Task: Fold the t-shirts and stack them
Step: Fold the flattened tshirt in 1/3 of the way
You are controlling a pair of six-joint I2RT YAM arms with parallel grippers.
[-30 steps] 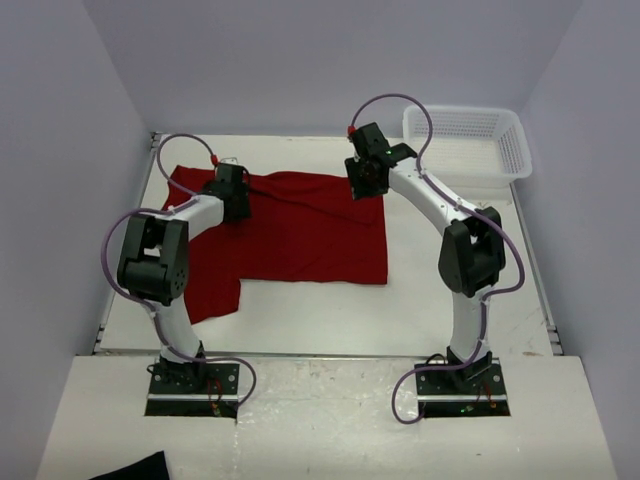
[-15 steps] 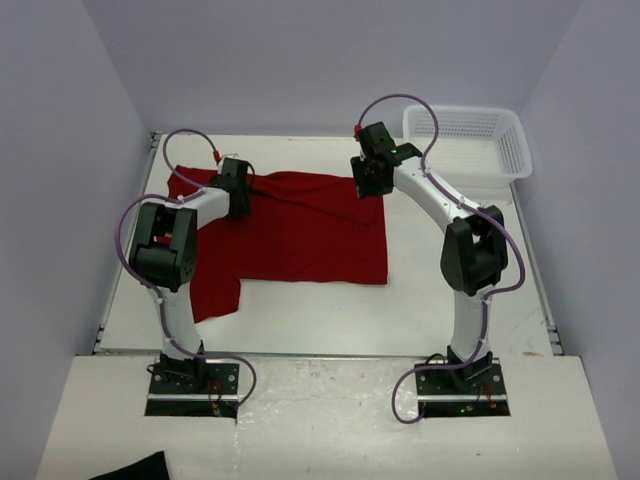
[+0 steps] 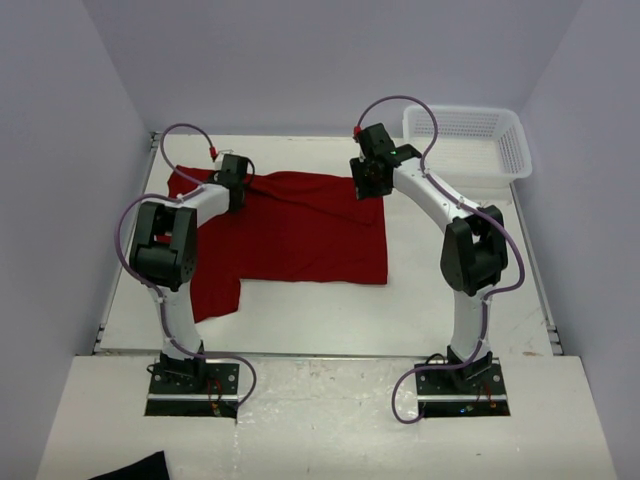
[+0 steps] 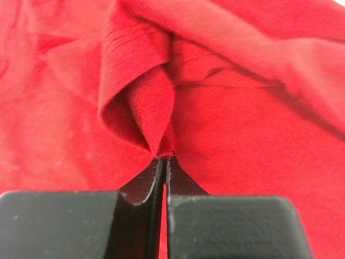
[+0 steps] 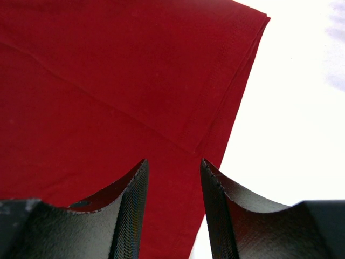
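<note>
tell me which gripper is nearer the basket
Right. The right gripper is at the t-shirt corner nearest the basket; the left gripper pinches the cloth farther left.

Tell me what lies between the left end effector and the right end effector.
Only the t-shirt: its red cloth spans the stretch from the left end effector, shut on a fold, to the open right end effector. The top view shows this.

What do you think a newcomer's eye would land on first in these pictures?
A dark red cloth t-shirt lies spread on the white table. The left hand is pinched shut on a raised fold near its far left edge. The right hand hangs open over its far right corner, near a white mesh plastic basket.
</note>
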